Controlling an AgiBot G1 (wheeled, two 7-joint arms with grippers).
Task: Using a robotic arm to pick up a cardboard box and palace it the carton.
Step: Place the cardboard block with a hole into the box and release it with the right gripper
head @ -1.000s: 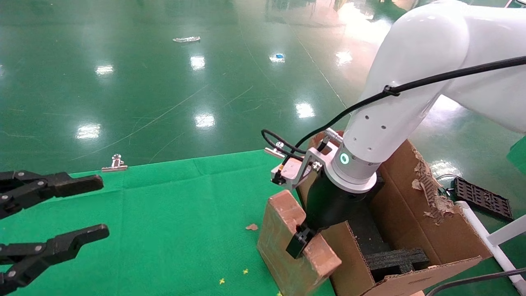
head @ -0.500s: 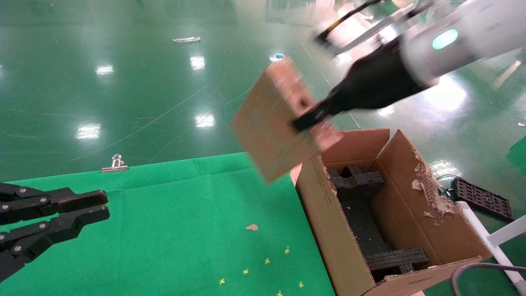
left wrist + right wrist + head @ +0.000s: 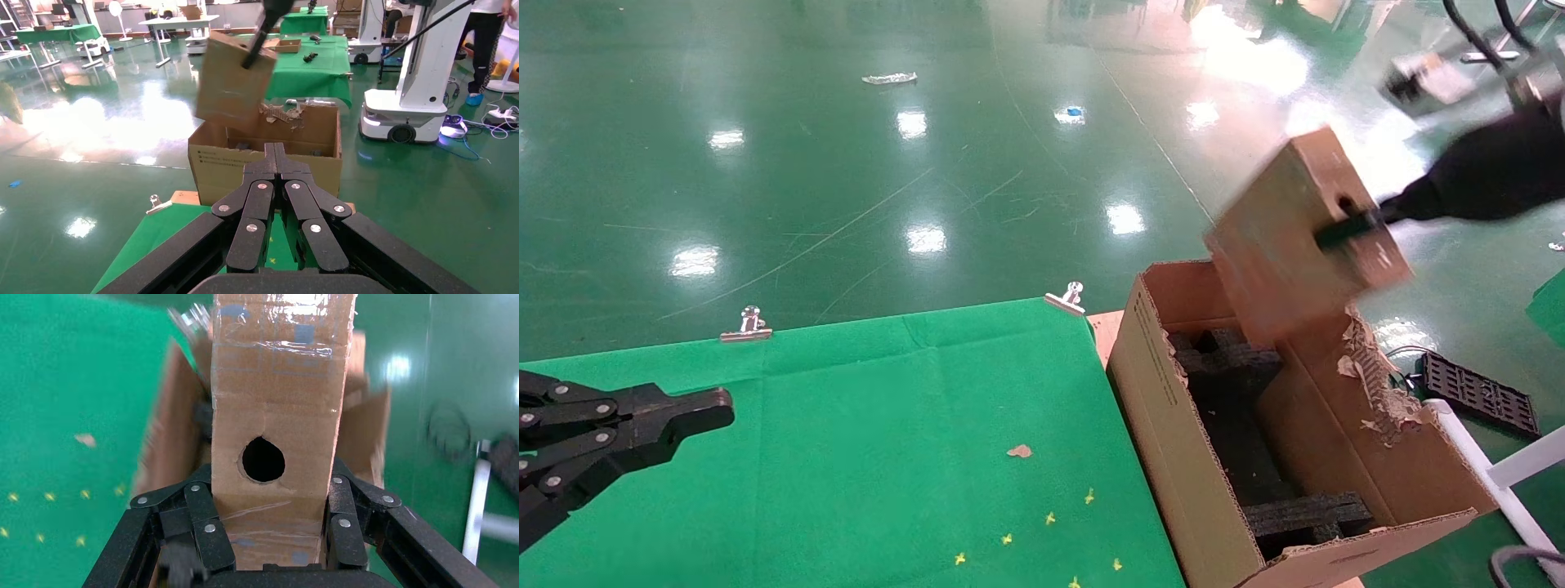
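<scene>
Above the carton [image 3: 1173, 408], right pincer [image 3: 269, 496] clamping cardboard box [image 3: 1295, 229], round hole clearest from wrist, left pincer [image 3: 278, 153] closed.

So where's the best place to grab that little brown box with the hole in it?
Probably across its two broad faces near the edge with the hole, as the right gripper holds the cardboard box now: a finger flat on each side, coming in from that edge, with the round hole facing outward between them.

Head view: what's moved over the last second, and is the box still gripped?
The right gripper, still shut on the cardboard box, lifted it off the green cloth and swung it right, above the carton. The left gripper closed. Carton and cloth haven't moved.
</scene>
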